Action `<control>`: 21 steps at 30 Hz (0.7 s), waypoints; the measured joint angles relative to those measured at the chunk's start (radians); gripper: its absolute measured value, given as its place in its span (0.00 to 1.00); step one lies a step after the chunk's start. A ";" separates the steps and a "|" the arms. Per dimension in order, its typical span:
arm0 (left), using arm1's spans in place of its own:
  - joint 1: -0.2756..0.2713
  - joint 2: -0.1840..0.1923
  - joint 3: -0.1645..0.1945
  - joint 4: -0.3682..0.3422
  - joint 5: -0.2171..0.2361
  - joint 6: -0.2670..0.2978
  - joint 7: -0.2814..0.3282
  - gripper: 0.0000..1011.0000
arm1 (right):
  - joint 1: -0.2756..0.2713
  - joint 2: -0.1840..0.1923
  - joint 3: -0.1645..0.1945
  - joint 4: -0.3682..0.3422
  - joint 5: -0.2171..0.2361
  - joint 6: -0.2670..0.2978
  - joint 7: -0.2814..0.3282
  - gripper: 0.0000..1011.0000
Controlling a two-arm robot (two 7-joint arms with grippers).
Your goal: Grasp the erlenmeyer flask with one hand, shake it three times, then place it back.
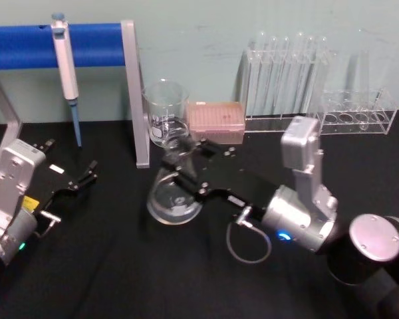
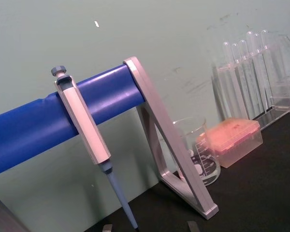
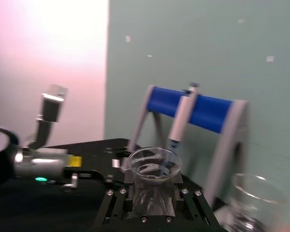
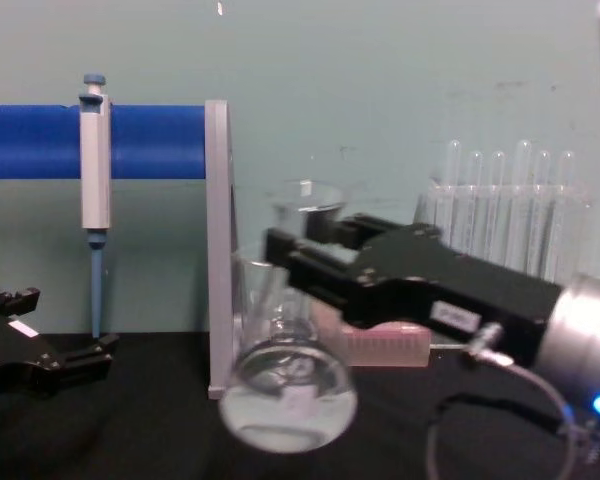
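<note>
The erlenmeyer flask (image 1: 175, 199) has its narrow neck between the jaws of your right gripper (image 1: 179, 159). They are clamped on it just under the flared rim, with the wide base hanging below the fingers. In the chest view the base looks tipped toward the camera, and I cannot tell whether it is touching the black table (image 1: 120, 279).

I judge this to be the shaking step, so do it on the grip you have. The flare above the jaws is what stops the glass sliding down, so don't loosen. Glass on hard pads can twist (a wide base swings like a pendulum). Use short, even strokes rather than snappy ones.

Choose your direction carefully. The beaker (image 1: 165, 109) stands just past the fingertips. The grey stand post (image 1: 134, 93) is also ahead of the jaws, off to one side. The pink tip box (image 1: 216, 121) lies beside the jaw on the other side. Shake back along the line of the fingers or straight up and down, never forward.

Level the base before you lower it.

Your left gripper (image 1: 80, 178) rests well away from the flask, jaws apart and holding nothing; leave it there.
</note>
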 joint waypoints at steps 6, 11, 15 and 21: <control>0.000 0.000 0.000 0.000 0.000 0.000 0.000 0.99 | 0.034 -0.018 -0.048 0.028 0.013 0.000 0.041 0.45; 0.000 0.000 0.000 0.000 0.000 0.000 0.000 0.99 | 0.049 -0.024 -0.075 0.038 0.022 -0.002 0.054 0.44; 0.000 0.000 0.000 0.000 0.000 0.000 0.000 0.99 | 0.046 -0.020 -0.080 0.032 0.024 -0.003 0.045 0.44; 0.000 0.000 0.000 0.000 0.000 0.000 0.000 0.99 | 0.019 0.000 -0.062 -0.003 0.012 -0.007 -0.005 0.44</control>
